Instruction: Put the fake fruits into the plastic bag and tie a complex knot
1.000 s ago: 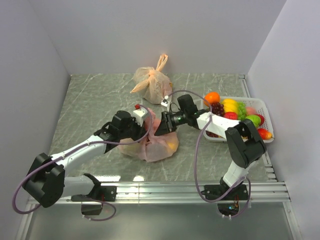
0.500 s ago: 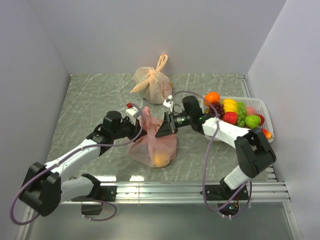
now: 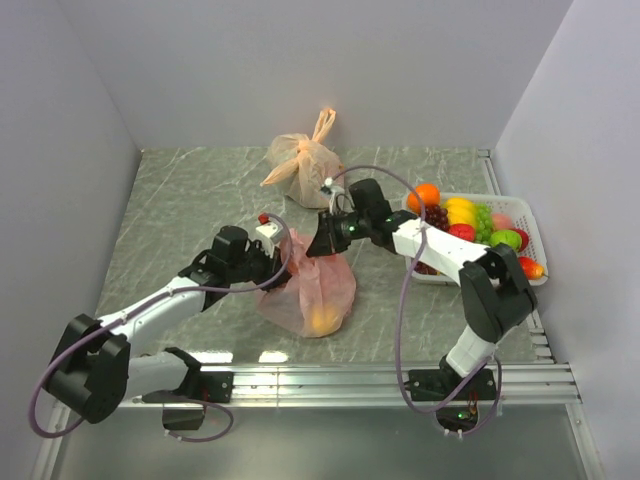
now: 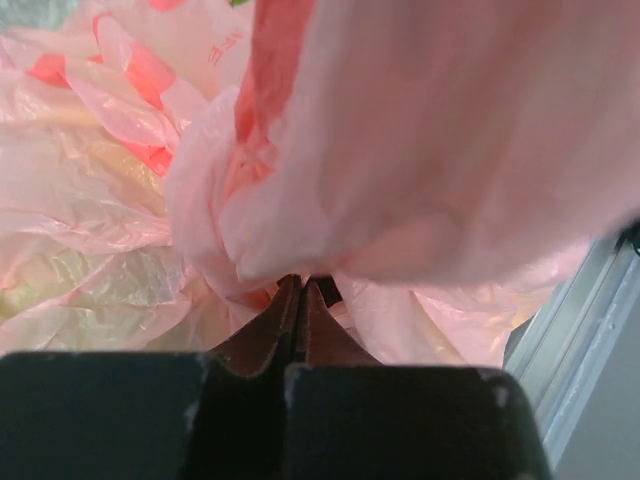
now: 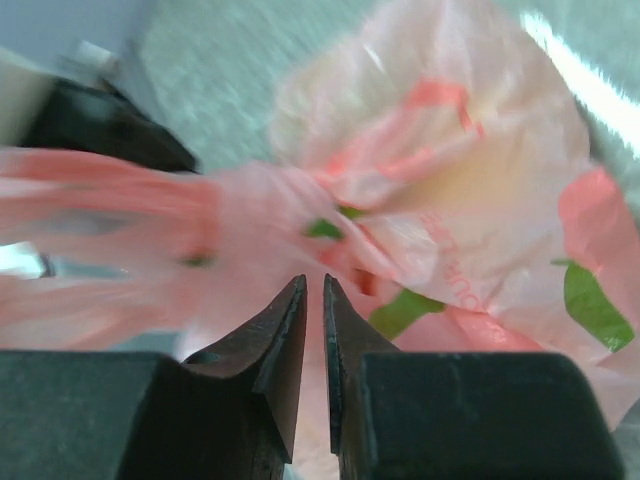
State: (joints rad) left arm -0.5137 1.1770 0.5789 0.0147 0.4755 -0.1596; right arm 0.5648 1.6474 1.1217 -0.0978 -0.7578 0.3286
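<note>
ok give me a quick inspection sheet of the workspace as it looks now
surface: grey marbled tabletop, nothing spilled.
job's things: plastic bag hangs at centre with a yellow-orange fruit in its bottom; other fake fruits sit in the white basket at right.
clutter: pale orange bag, tied, at the back.
grippers: left gripper shut on the bag's film; right gripper at the bag's top, jaws nearly together, grip unclear.
cables: purple cables loop along both arms.
surroundings: plain walls; metal rail at the near edge.
</note>
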